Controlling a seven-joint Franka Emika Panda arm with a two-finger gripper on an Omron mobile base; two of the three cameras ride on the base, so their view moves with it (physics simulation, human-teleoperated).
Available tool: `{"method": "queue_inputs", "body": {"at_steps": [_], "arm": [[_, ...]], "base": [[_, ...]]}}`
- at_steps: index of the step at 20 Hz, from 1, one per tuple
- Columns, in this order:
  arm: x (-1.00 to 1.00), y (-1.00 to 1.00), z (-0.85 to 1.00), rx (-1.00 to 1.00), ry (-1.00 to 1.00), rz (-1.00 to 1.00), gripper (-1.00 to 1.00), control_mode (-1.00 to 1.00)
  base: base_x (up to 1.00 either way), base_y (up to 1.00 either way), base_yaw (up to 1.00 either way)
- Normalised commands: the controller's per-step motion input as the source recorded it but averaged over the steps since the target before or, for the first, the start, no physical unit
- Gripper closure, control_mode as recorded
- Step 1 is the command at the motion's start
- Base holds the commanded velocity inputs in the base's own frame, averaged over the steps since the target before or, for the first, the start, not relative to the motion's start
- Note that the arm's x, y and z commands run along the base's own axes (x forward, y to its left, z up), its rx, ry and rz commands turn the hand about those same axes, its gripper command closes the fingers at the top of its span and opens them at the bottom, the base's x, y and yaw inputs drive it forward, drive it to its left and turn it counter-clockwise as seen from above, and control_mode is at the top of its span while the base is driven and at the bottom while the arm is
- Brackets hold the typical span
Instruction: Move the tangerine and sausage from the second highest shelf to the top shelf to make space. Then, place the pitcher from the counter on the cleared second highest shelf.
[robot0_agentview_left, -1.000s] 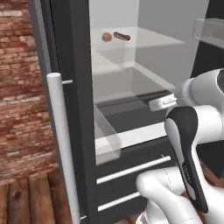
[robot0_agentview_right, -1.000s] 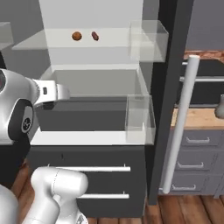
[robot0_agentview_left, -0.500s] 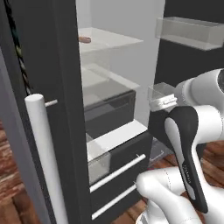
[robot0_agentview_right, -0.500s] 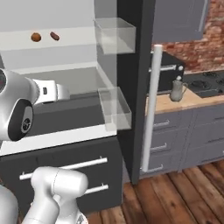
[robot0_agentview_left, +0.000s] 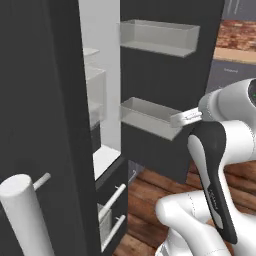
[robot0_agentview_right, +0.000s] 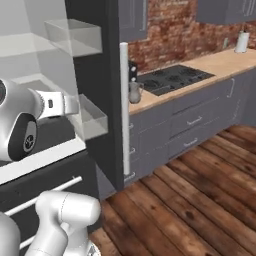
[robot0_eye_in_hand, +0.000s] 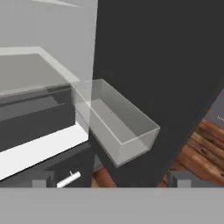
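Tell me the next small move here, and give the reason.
Probably keep turning the base toward the counter and close in on the pitcher. The pitcher stands upright on the counter's near end, beside the black cooktop, well away from the arm. In the hand view the open gripper holds nothing and faces a clear door bin on the fridge door, not the pitcher.

We see an open dark fridge door (robot0_agentview_right: 107, 90) with two clear bins (robot0_agentview_left: 150, 117), a black stovetop (robot0_agentview_right: 170, 80) to the right, brick wall (robot0_agentview_right: 172, 30) behind, wooden floor (robot0_agentview_right: 200, 200) near.
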Motion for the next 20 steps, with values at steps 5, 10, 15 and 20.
{"method": "queue_inputs", "body": {"at_steps": [5, 10, 15, 20], "arm": [[0.0, 0.0, 0.0, 0.0, 0.0, 0.0, -1.0, 1.0], [0.0, 0.0, 0.0, 0.0, 0.0, 0.0, -1.0, 1.0], [0.0, 0.0, 0.0, 0.0, 0.0, 0.0, -1.0, 1.0], [0.0, 0.0, 0.0, 0.0, 0.0, 0.0, -1.0, 1.0]], "base": [[-0.06, -0.58, -0.61], [-0.01, -0.72, -0.55], [0.28, -0.45, -0.4], [0.76, -0.01, -0.15]]}}
